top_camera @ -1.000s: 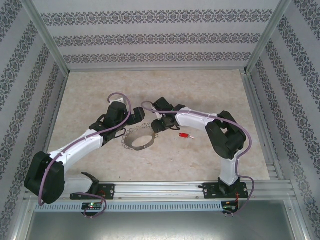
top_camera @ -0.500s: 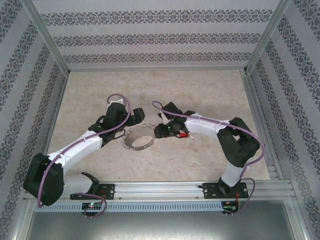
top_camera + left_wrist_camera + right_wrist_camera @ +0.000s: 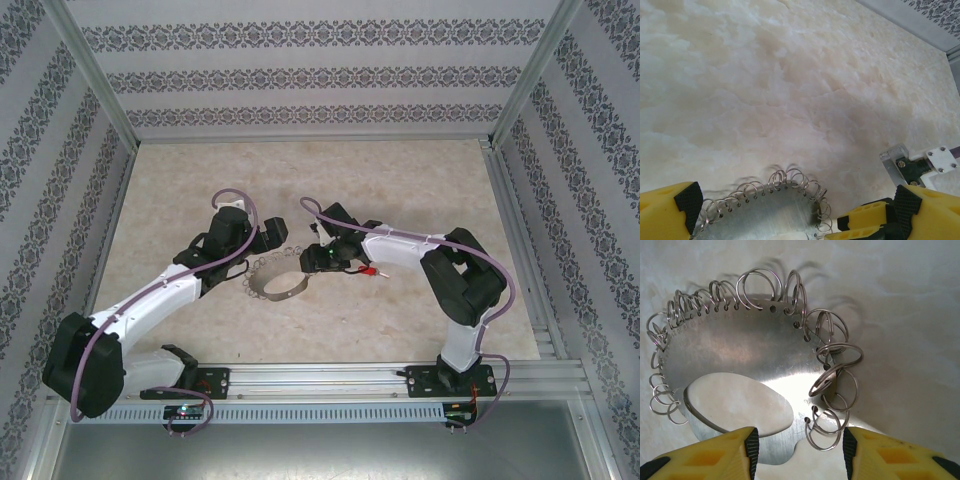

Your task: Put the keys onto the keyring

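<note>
The marbled table [image 3: 300, 180] carries the keyring [image 3: 280, 282] and red key [image 3: 371, 271].

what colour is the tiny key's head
Bright red, on the tiny pale-shanked key; shows best in the top external view.

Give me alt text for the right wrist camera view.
A flat silver keyring, its rim fringed with small wire rings, lies on a pale marbled table. The yellow jaws of the right gripper stand apart at the bottom, straddling its near edge.

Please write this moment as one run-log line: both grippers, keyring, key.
left gripper: jaws open, raised near keyring | right gripper: jaws open at keyring edge | key: on table, unheld | threading: not begun
</note>
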`<state>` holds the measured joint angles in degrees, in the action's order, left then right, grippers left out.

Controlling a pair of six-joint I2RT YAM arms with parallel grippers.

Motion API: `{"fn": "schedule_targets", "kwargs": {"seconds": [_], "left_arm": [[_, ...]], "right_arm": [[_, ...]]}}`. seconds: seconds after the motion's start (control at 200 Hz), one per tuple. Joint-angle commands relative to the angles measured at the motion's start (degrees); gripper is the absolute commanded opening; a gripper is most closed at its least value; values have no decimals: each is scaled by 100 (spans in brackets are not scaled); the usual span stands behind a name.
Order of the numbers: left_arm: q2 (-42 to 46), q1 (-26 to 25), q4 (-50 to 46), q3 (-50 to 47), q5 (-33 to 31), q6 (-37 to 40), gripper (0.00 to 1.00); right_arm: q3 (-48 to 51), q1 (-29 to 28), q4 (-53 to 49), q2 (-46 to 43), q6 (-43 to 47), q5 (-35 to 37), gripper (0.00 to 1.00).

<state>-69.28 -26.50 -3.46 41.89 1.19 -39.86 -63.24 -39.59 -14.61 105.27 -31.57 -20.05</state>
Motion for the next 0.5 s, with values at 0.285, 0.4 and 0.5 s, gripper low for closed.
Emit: {"fn": "schedule_targets", "kwargs": {"seconds": [0.285,0.4,0.5], "left_arm": [[89,41,-154,62,-101,61,100],[95,48,-130,43,-109,49,100],[90,46,-115,31,-106,46,100]], "right_arm": [[182,14,145,150,-211,-70,51],[127,14,178,228,-236,-141,51],[21,6,206,300,-262,-218,51]]}}
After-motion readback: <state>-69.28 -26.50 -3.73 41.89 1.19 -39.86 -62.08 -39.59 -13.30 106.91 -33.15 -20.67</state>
